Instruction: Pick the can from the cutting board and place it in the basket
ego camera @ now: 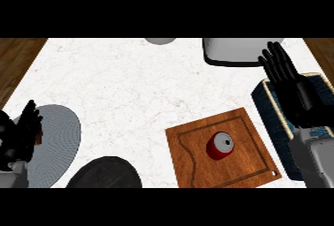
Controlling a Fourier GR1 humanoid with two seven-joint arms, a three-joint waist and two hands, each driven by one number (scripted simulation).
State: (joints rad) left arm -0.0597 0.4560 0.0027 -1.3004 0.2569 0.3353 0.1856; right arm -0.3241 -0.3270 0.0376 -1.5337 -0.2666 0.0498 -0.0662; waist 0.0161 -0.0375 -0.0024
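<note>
On the cutting board, the red can sits untouched near the board's middle, grey top showing.
The right hand hangs over the basket at the worktop's right edge, fingers straight and released, holding nothing. The left hand rests open at the left edge, fingers up, over a grey plate; a black plate lies beside it.

The can lies on the cutting board; the basket stands just right of that board; a plate lies well left; a second plate sits nearer, between plate and board.
</note>
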